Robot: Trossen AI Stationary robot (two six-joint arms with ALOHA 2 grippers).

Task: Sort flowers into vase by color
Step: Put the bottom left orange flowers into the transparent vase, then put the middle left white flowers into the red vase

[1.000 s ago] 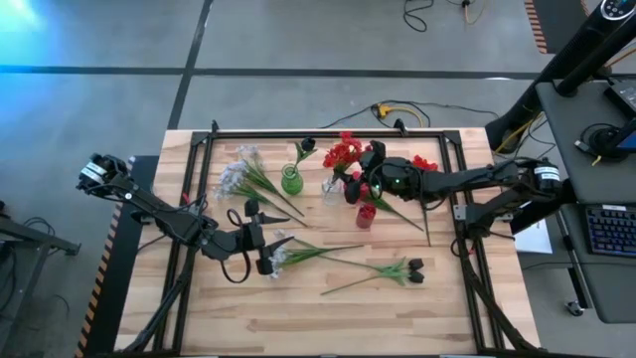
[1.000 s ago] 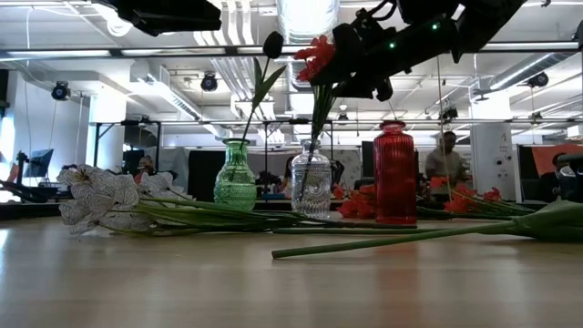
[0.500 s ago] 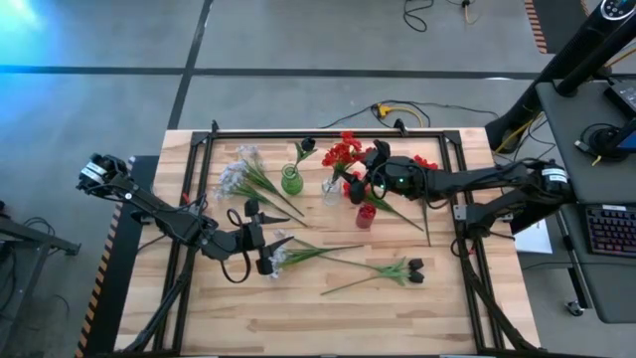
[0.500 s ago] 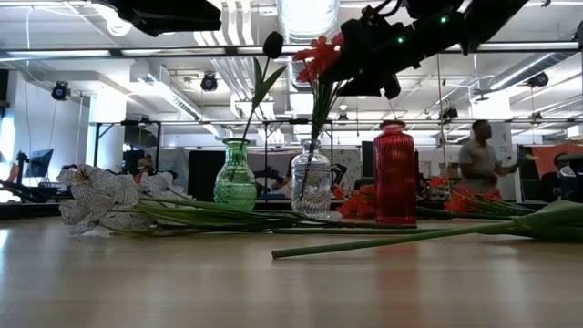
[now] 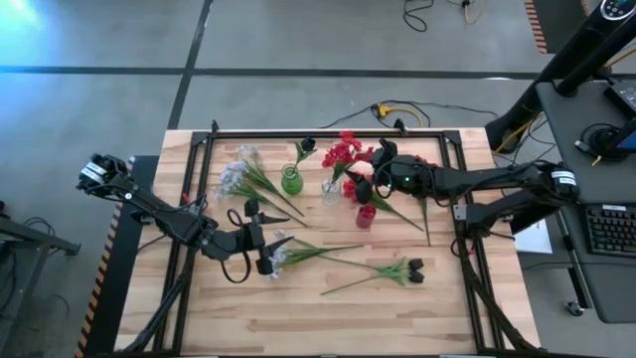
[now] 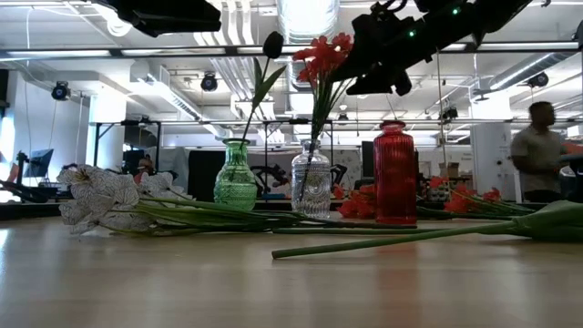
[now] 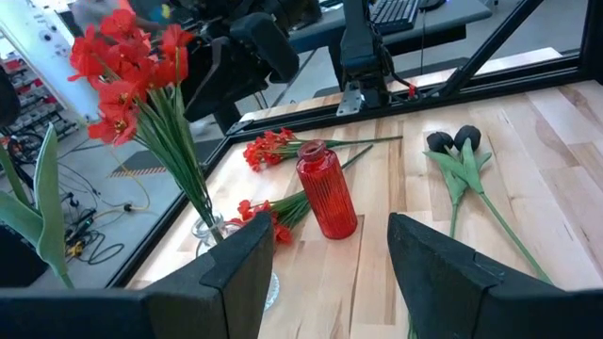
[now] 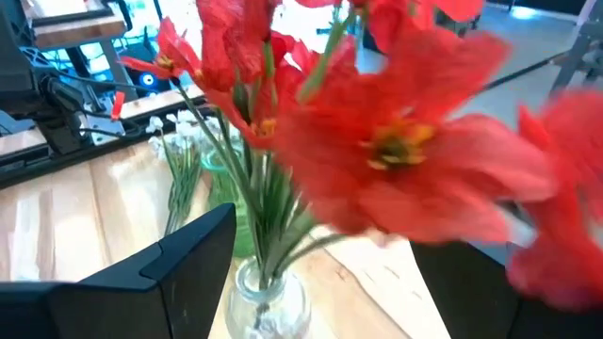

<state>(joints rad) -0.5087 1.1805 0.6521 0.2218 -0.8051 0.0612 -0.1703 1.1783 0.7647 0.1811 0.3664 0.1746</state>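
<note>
A spray of red flowers (image 6: 323, 55) stands with its stem in the clear glass vase (image 6: 311, 187) at mid-table. My right gripper (image 5: 361, 183) hovers open just to the right of its blossoms (image 8: 377, 122), touching nothing. A dark-budded flower (image 6: 272, 44) stands in the green vase (image 5: 290, 181). The red vase (image 7: 325, 193) holds nothing. More flowers lie flat on the table: white ones (image 5: 238, 174), red ones (image 5: 425, 164) and a dark-budded one (image 5: 409, 268). My left gripper (image 5: 270, 253) hangs open above the table's near left, nothing between its fingers.
A white flower (image 5: 286, 255) lies just beyond my left gripper, its long stem running toward the dark-budded one. Another red flower (image 7: 264, 212) lies at the red vase's foot. A black rail frame (image 5: 328, 132) runs along the table's edges. A person stands in the room behind.
My right gripper has drawn back toward the table's right edge and slightly up, coming away from the red blossoms. The red spray stays upright in the clear vase. The person in the background has walked to the right.
</note>
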